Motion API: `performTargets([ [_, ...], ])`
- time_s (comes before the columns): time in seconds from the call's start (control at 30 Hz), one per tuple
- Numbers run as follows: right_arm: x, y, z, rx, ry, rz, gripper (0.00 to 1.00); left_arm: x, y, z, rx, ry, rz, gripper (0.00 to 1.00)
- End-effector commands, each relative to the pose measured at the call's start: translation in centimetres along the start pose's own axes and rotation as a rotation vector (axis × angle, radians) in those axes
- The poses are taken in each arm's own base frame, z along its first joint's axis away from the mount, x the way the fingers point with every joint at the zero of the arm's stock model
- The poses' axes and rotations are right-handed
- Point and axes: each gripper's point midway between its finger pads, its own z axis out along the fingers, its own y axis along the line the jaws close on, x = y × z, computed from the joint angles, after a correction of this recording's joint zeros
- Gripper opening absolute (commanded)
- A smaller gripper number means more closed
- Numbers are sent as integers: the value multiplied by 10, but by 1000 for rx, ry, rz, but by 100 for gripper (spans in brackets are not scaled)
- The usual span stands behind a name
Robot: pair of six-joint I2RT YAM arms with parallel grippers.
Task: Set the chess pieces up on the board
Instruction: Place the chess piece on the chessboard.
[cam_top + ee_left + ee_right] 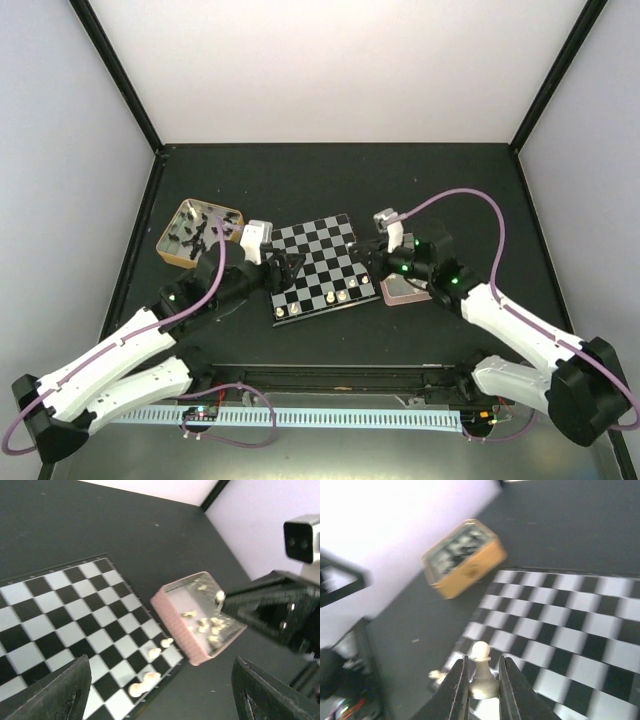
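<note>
The board (312, 262) lies mid-table, and a few cream-white chess pieces (342, 296) stand along its near edge. My right gripper (482, 690) is shut on a white pawn (482, 670), held upright well above the board's (560, 615) left edge. From above, that gripper (368, 262) sits at the board's left edge. My left gripper (283, 272) hovers by the board's right edge. It is open (160, 700) with nothing between its fingers (55, 690). Below it I see white pieces (154, 653) on the board (65, 615).
A pink tray (402, 291) holding several white pieces (210, 625) sits against the board's right side. A gold-rimmed tin (199, 232) with black pieces stands at the back left, also seen as the tin (465, 557) beyond the board.
</note>
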Motion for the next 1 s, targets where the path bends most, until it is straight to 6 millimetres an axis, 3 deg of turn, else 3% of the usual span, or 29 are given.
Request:
performTargets([
  [0.0, -5, 92, -17, -382, -52, -238, 12, -19, -49, -13, 239, 43, -80, 79],
  [0.2, 2, 138, -28, -537, -49, -367, 12, -15, -74, -18, 416, 140, -173, 80],
  [0.43, 3, 151, -22, -543, -35, -439, 12, -6, -95, -23, 567, 225, -242, 69],
  [0.83, -1, 152, -10, -518, -32, -444, 11, 4, -89, -12, 557, 285, -292, 14],
  [0.97, -1, 150, -8, -507, -30, -436, 11, 6, -86, -10, 551, 291, -293, 7],
])
